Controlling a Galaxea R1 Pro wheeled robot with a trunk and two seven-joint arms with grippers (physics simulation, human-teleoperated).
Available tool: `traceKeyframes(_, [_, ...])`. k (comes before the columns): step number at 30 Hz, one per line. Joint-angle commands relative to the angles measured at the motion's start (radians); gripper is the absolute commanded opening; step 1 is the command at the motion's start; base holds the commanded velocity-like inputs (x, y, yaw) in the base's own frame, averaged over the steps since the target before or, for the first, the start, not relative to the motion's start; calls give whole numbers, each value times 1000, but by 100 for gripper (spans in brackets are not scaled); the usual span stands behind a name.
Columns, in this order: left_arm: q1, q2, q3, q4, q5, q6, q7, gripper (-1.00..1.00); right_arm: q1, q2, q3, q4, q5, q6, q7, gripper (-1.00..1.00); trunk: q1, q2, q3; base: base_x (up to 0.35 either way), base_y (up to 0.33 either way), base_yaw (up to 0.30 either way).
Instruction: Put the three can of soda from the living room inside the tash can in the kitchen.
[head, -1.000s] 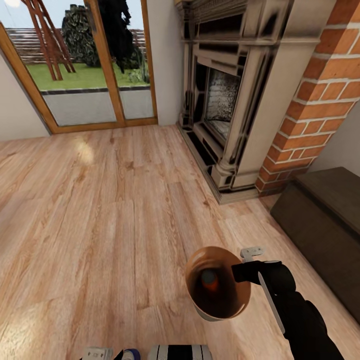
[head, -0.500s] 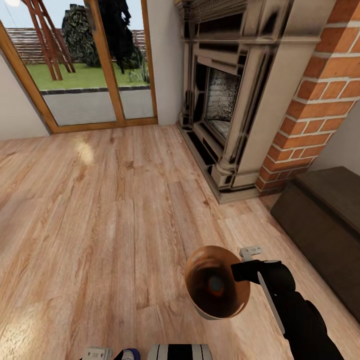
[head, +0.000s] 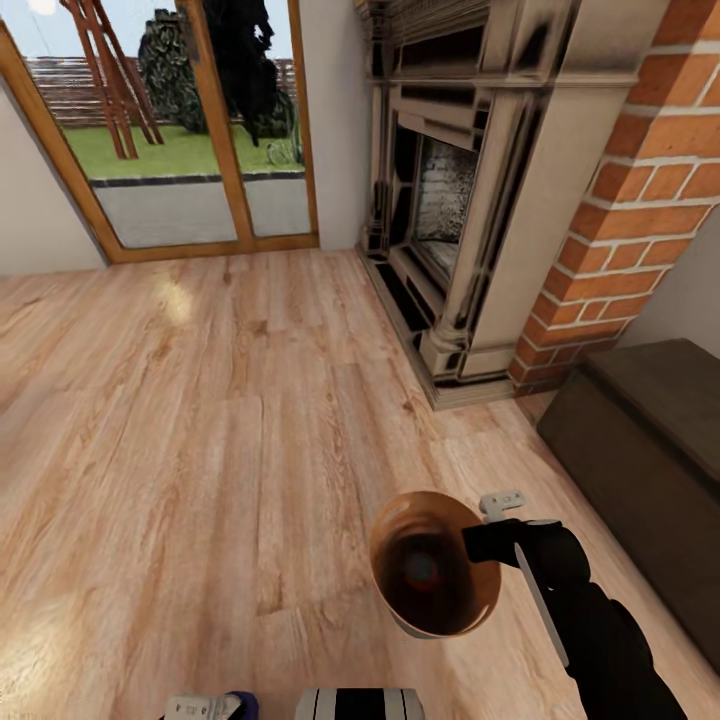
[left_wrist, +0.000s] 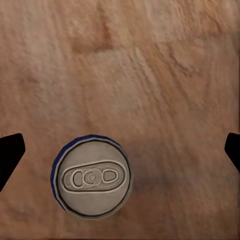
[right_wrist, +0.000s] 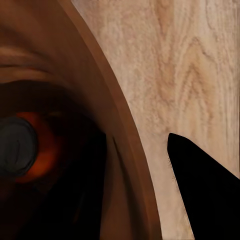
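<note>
My right gripper (head: 476, 545) is shut on the rim of the tash can (head: 400, 530), a small bucket that is pale outside and copper-brown inside, held above the plank floor. An orange soda can (head: 420, 568) with a grey top lies in it; the right wrist view also shows that can (right_wrist: 17, 147) inside the bin's wall (right_wrist: 120, 150), with one dark finger (right_wrist: 200, 185) outside the rim. In the left wrist view a dark blue soda can (left_wrist: 92, 176) stands on the floor below my open left gripper (left_wrist: 120, 150), apart from both fingertips. The blue can (head: 243, 705) peeks in at the head view's bottom edge.
A brick fireplace (head: 470, 200) with a pale surround stands ahead on the right. A dark low cabinet (head: 650, 450) sits along the right wall. Glass doors (head: 180, 130) to a garden are at the far left. Light wood floor (head: 200, 420) spreads between them.
The whole head view has turned slightly, so the camera moved. The orange can has rolled a little inside the bin. Right arm and bin keep their place.
</note>
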Motion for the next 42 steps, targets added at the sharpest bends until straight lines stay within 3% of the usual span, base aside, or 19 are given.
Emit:
traceKeyframes(1, [0,0,0,0,0,0,0,100,0,0,1,0,-22,2,-1,-100,0,0,0,0,-186,222])
traceKeyframes(18, [0,0,1,0,1,0,1,100,0,5,2,1,-23,2,-8,-100,0,0,0,2,55,236])
traceKeyframes(33, [0,0,-1,0,-1,0,12,100,0,7,6,1,-23,2,-7,-100,0,0,0,248,-75,18])
traceKeyframes(42, [0,0,0,0,0,3,15,100,1,9,7,1,-23,2,-8,-100,0,0,0,-213,-12,0])
